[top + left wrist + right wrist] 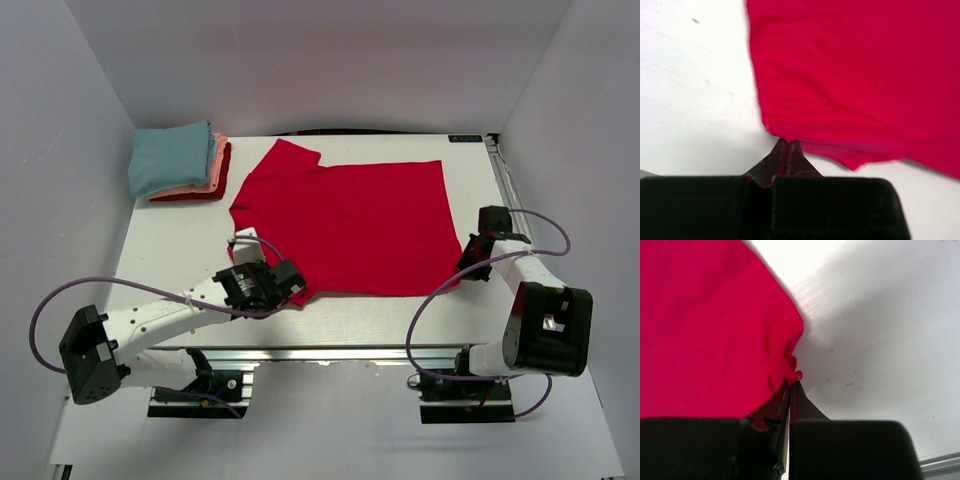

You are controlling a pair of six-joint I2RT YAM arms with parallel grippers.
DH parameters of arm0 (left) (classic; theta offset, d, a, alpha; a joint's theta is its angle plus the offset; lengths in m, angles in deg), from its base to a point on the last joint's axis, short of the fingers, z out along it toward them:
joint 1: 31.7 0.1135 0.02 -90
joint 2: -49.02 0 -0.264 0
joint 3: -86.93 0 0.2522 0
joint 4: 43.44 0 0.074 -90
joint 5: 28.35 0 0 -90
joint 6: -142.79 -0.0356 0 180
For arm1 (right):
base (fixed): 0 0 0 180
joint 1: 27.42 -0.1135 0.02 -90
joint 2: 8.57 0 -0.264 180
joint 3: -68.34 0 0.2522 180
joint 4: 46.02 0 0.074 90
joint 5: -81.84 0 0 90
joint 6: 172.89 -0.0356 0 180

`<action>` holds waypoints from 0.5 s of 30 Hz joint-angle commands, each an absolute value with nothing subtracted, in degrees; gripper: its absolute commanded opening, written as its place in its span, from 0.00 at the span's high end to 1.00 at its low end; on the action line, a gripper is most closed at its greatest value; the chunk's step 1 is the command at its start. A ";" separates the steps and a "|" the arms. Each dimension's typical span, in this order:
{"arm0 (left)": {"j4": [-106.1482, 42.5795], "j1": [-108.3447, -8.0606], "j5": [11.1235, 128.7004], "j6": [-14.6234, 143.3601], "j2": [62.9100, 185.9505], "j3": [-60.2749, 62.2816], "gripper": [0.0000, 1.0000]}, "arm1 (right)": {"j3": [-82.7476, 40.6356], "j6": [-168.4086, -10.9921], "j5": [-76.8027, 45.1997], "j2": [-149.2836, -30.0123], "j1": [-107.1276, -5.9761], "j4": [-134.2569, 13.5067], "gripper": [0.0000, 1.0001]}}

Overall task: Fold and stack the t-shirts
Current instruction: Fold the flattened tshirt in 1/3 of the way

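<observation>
I held the red t-shirt [350, 225] by its near edge with both tools. My left gripper [786, 142] had its fingers pressed together on the edge of the near sleeve. My right gripper [791, 385] was pinching the bunched near corner of the hem. The shirt lay flat on the table [150, 265] with its long axis running left to right, collar end toward my left arm and hem toward my right. All of the cloth stretched away from both tools toward the far side, so I judged the coming fold would carry the near edge away from me, both arms moving together. The stack of folded shirts [180, 160], light blue on top, then salmon-pink, then red, sat at the far left corner, nearer my left arm.
</observation>
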State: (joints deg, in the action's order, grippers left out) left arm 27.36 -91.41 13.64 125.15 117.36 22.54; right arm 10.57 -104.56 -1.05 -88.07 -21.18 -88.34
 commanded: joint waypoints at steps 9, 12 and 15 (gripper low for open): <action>20.07 -76.18 11.90 104.74 120.73 14.66 1.00 | 2.56 -104.24 -2.01 -91.79 -21.27 -90.89 1.00; 19.63 -74.95 12.43 101.22 124.77 10.44 1.00 | 0.45 -104.16 -2.10 -92.85 -21.27 -91.59 1.00; 18.49 -73.63 13.83 98.23 127.41 8.49 1.00 | -1.49 -104.16 -2.10 -94.08 -21.27 -92.74 1.00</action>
State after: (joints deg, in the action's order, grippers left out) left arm 20.34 -74.75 13.18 103.88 126.08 11.11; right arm 1.87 -104.56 -2.36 -93.54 -21.21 -91.29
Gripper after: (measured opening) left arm 0.009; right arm 0.008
